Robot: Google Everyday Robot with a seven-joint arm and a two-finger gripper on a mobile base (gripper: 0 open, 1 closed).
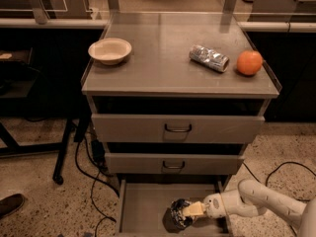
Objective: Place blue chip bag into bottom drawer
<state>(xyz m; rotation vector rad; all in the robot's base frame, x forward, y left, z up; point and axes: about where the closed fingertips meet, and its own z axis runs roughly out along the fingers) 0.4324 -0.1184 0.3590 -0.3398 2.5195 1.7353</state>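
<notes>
The bottom drawer [143, 204] stands pulled open at the foot of the grey cabinet, its flat floor showing. The blue chip bag [177, 214] is a dark crumpled bundle low inside the drawer, right of the middle. My gripper [190, 211] reaches in from the right on a white arm and its pale fingers [195, 210] are closed on the bag. I cannot tell whether the bag rests on the drawer floor or hangs just above it.
On the cabinet top [163, 68] are a cream bowl [110, 50], a silver foil packet [209, 58] and an orange [249, 62]. The two upper drawers [177, 128] are nearly shut. Black cables [89, 177] lie on the floor at left and right.
</notes>
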